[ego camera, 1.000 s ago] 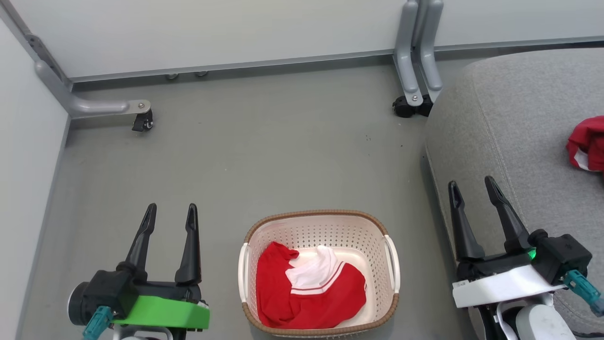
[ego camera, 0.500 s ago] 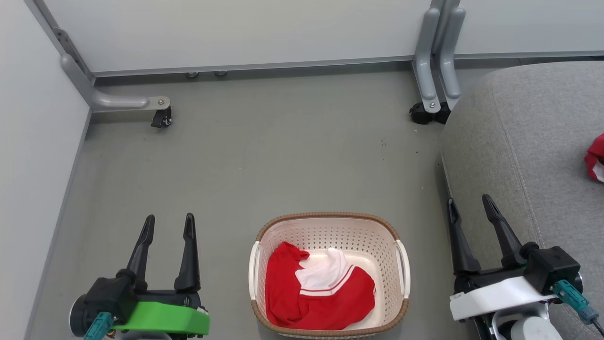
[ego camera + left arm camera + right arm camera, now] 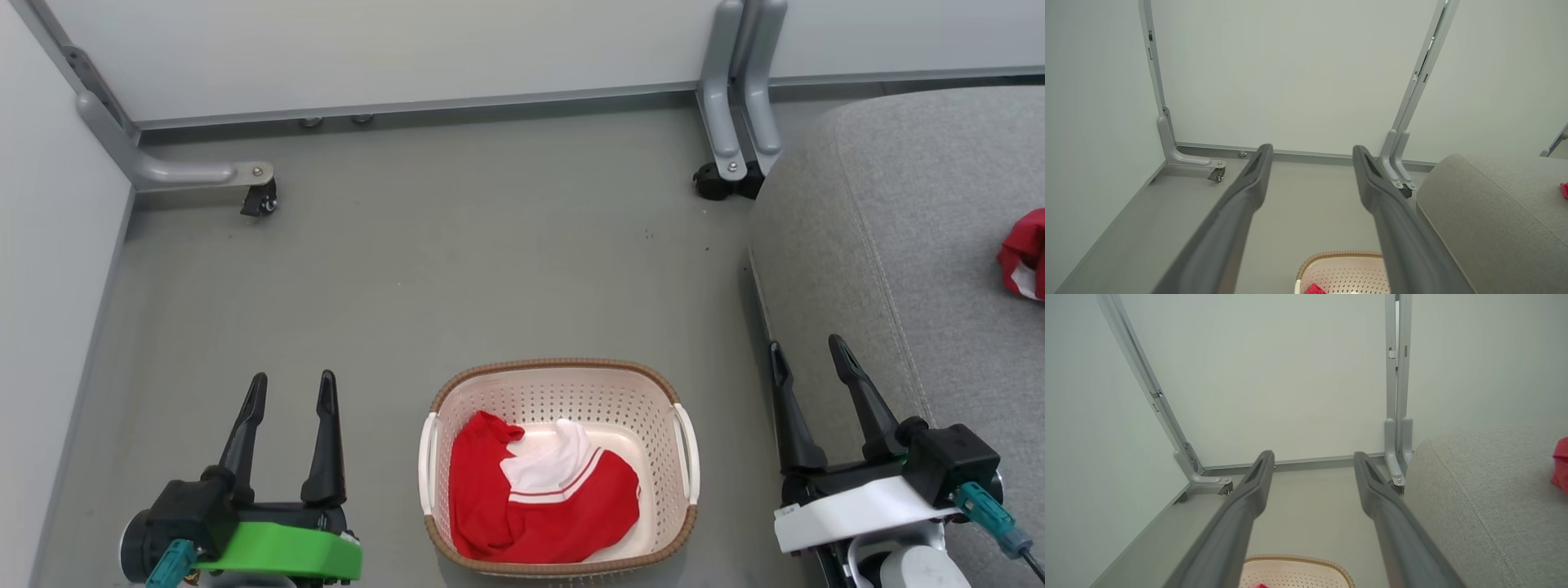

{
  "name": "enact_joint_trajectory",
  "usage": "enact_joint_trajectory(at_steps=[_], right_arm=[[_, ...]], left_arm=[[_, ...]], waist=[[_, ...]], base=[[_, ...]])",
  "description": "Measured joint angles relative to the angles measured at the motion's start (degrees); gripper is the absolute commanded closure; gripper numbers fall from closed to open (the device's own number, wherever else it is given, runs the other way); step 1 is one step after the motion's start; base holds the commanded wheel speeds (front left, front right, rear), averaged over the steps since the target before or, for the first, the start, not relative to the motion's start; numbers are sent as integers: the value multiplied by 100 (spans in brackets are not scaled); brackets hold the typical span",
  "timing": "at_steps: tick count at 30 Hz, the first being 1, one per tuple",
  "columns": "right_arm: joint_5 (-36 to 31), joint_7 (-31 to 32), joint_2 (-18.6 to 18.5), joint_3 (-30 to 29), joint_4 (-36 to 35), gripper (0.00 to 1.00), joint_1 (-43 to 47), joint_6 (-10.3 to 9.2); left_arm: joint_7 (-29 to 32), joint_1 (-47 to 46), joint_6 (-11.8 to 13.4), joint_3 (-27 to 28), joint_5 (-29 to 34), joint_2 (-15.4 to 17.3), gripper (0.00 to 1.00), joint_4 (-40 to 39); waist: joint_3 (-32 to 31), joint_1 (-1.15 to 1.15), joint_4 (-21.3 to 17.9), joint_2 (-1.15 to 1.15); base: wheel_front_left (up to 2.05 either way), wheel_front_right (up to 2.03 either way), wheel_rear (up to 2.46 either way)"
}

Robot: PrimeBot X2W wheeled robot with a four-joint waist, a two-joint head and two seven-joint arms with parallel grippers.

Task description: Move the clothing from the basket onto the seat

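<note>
The cream basket (image 3: 560,384) with a brown rim stands on the floor at bottom centre and holds a red garment with white stripes and a white panel (image 3: 543,498). A second red garment (image 3: 1024,255) lies on the grey seat (image 3: 898,229) at the right edge. My left gripper (image 3: 292,388) is open to the left of the basket, with nothing between its fingers. My right gripper (image 3: 807,349) is open to the right of the basket, over the seat's front edge. The basket rim (image 3: 1339,256) (image 3: 1298,560) and the seat (image 3: 1494,204) (image 3: 1486,490) also appear in both wrist views.
White partition walls (image 3: 408,49) close off the back and left. Their grey feet with castors stand on the floor at the left (image 3: 260,199) and by the seat's corner (image 3: 722,175). Grey floor (image 3: 457,269) stretches between the basket and the back wall.
The whole head view has swung left and then partly back, so the camera moved. Both grippers stay open beside the basket, and the clothing lies as before.
</note>
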Motion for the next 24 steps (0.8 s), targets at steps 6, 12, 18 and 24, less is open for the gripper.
enact_joint_trajectory(at_steps=[6,12,18,24], right_arm=[[-4,0,1,-58,-66,0,-136,0],[-48,0,14,-186,-159,0,-417,0],[1,0,33,-314,-207,0,-670,0],[138,0,35,-343,-370,0,-1016,0]], left_arm=[[-1,-120,-57,-62,129,0,0,48],[-3,-498,-132,-202,500,-2,0,537],[0,-1062,-154,-355,976,47,0,1488],[0,-1740,-158,-608,1335,315,0,2532]], waist=[[246,0,-92,0],[684,0,-248,0],[1222,0,-451,0],[1841,0,-690,0]], base=[[0,0,0],[0,0,0],[0,0,0],[0,0,0]])
